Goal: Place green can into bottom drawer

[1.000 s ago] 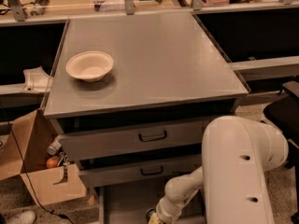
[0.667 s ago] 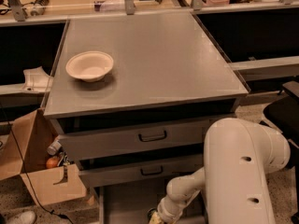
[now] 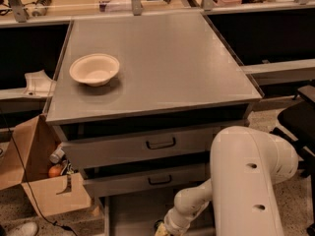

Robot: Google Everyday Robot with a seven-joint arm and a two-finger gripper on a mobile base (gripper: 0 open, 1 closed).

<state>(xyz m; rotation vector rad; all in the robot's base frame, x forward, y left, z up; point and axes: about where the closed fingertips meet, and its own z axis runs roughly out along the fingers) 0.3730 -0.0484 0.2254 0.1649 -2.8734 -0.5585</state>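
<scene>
The bottom drawer (image 3: 129, 214) is pulled out below the two upper drawers, and its flat grey floor shows at the lower edge of the camera view. My white arm reaches down into it from the right. My gripper (image 3: 161, 228) is at the very bottom edge, low over the drawer floor and mostly cut off. A small greenish-yellow bit beside the wrist may be the green can (image 3: 158, 225); the rest of it is out of view.
A cream bowl (image 3: 94, 69) sits on the grey cabinet top (image 3: 162, 58) at the left. The two upper drawers with dark handles (image 3: 161, 143) are closed. An open cardboard box (image 3: 47, 181) stands on the floor to the left. A black chair (image 3: 298, 124) is at the right.
</scene>
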